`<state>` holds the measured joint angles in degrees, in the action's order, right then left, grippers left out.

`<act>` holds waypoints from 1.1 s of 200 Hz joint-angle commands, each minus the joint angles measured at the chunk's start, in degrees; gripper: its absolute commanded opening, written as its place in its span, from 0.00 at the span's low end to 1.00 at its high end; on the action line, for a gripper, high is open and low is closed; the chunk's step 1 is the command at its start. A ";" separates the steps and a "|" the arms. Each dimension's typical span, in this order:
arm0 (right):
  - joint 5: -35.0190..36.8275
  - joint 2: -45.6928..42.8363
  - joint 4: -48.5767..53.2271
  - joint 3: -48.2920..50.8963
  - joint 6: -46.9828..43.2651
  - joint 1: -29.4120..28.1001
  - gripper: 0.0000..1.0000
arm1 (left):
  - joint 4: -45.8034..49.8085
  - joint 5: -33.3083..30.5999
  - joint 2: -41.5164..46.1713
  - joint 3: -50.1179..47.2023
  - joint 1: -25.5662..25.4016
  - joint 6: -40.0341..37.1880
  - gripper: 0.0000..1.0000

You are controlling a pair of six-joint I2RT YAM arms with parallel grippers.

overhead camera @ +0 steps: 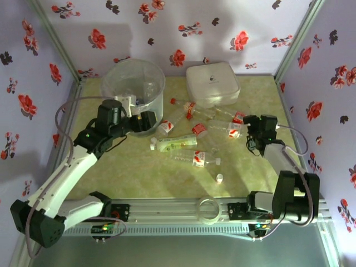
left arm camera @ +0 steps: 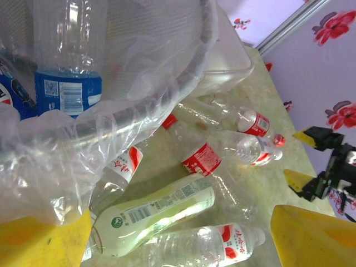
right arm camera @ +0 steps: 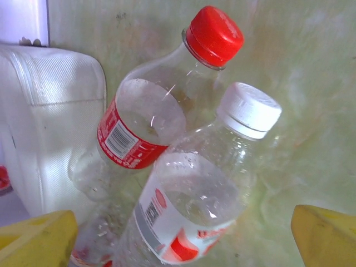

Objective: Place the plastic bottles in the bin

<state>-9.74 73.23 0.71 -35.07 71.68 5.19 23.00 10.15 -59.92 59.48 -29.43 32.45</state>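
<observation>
Seen over bin's rim, blue-label bottle point(left arm camera: 68, 92) clear, top cut off

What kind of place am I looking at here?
Probably a staged robot test booth: flower-print walls on a metal frame, two arms bolted to a rail, plastic bottles scattered by a bin.

Bright, even light comes from above, and shadows on the table point(overhead camera: 139, 172) are faint and soft-edged. The top view is slightly hazy with a bluish cast. White glare streaks the liner point(left arm camera: 130, 125) of the bin point(left arm camera: 186, 83). Up close, 2 plastic bottles point(right arm camera: 183, 183) look sharp, with small glints.
</observation>
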 commanded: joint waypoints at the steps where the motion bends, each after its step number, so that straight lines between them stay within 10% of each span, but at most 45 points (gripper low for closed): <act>1: -2.42 2.90 -7.42 -0.37 6.66 -0.98 0.98 | -0.65 -0.73 2.51 2.67 -0.36 -0.80 0.84; 156: -1.61 20.81 -18.82 -1.48 9.54 -4.40 0.84 | 4.76 -8.13 8.57 12.24 -0.45 -10.78 0.85; 220: -1.17 13.53 -17.39 0.54 8.15 -3.18 0.64 | 3.37 -8.23 6.38 12.12 -0.43 -10.05 0.85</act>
<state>-11.20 91.44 -19.20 -35.16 81.06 1.34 27.49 2.72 -52.31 70.13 -29.43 23.38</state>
